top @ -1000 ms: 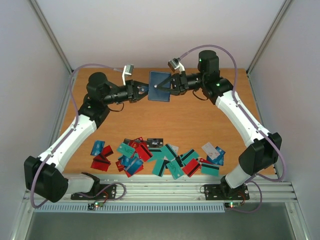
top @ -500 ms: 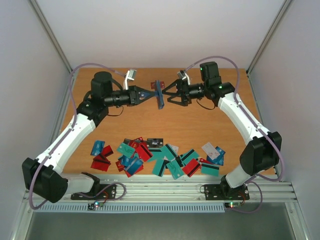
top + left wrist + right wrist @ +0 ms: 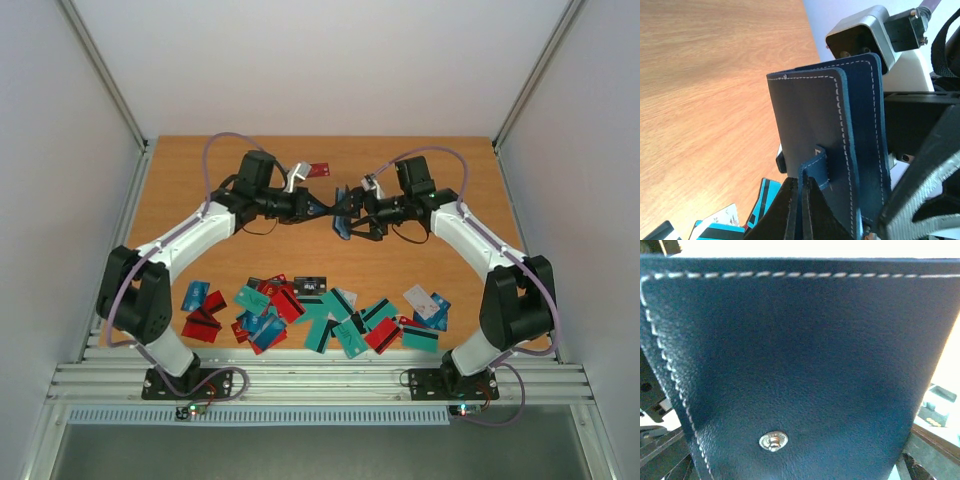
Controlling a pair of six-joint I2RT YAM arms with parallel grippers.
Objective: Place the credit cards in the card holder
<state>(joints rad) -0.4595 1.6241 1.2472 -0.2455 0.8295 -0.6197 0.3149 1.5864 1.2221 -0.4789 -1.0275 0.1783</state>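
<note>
Left gripper (image 3: 324, 208) tight on card holder (image 3: 343, 215) — aloft, arm outstretched.

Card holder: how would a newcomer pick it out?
On the wooden table, look past the scattered credit cards to the middle. The card holder hangs there in the left gripper: dark navy, white-stitched, folded, unlike the flat cards.

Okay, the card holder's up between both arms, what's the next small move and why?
Probably close the right end effector on the cover of the card holder: its jaws stand open at it, while the left end effector pinches only the strap tab. A second grip should let the arms pull it open.
</note>
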